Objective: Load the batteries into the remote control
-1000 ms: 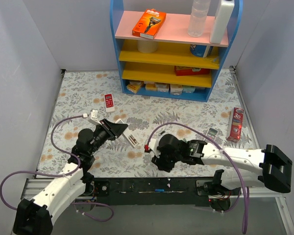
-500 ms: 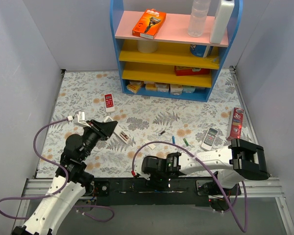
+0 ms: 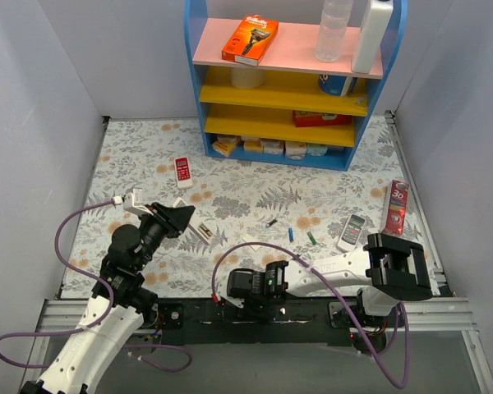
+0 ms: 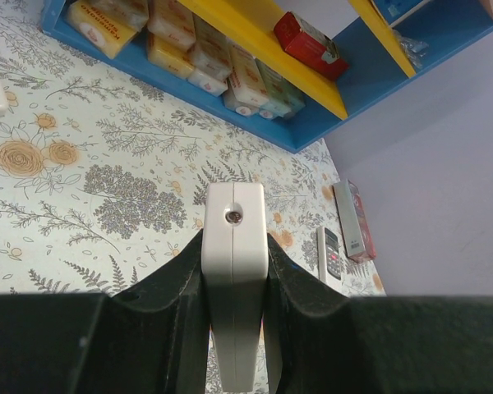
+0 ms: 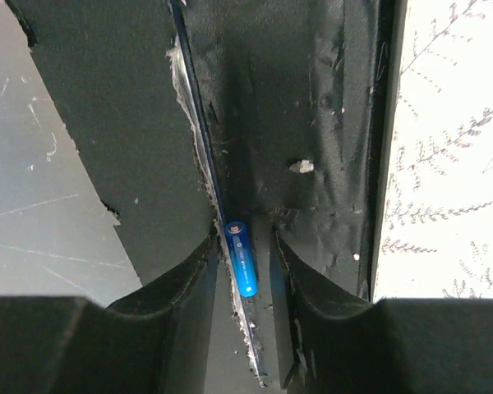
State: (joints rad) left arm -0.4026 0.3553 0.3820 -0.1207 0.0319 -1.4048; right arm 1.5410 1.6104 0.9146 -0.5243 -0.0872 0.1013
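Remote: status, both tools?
Left tool shut on remote. Right tool open, straddling blue battery on black rail. Three batteries loose on table. Nothing seen blocking.

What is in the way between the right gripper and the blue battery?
Nothing visible. The blue battery lies along a seam in the black base, directly between the fingers of the right gripper, which are apart.

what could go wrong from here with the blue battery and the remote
The blue battery lies along a narrow groove in the black rail, between the open fingers of the right gripper; closing may wedge it deeper or flick it away. The left gripper holds the white remote off the table; pressing a battery in might twist it loose.
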